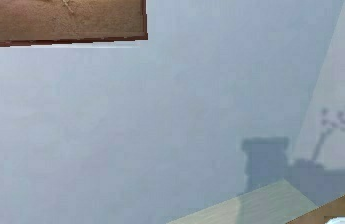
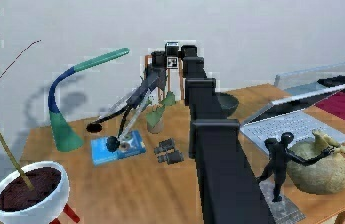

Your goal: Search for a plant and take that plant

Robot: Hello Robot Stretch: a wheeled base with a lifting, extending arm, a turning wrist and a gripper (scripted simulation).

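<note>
Nearest, left: Your plant [image 2: 25, 182] stands at the arm side view's lower left. Bare dark-red twigs rise from dark soil in a white pot on the wooden table [image 2: 130, 190].
Nearest, right: A dark figurine [image 2: 280, 165] stands just beside a round olive vessel [image 2: 325, 168].
Arm: The arm [image 2: 215, 150] runs up from the bottom edge over the middle of the table.
Mid table: Left of the arm you have a small dark object [image 2: 168, 152] and a flat blue item [image 2: 115, 148]. To its right lies a laptop [image 2: 280, 122].
Lamp: A teal desk lamp [image 2: 68, 130] stands between the plant and the blue item.
Gripper: The gripper [image 2: 110, 122] points down and left, above the blue item, with a small green thing [image 2: 158, 112] near its body. It is well apart from the plant.
Grasp: You cannot tell how wide the fingers are or whether they have anything, since things stand on the table at and behind them.
Far edge: A dark bowl [image 2: 227, 103] sits right of the arm.
Ahead: The forward view gives you a pale wall [image 1: 160, 110], a brown framed panel [image 1: 60, 20] at top left and a light wooden corner [image 1: 245, 208] at bottom right.
</note>
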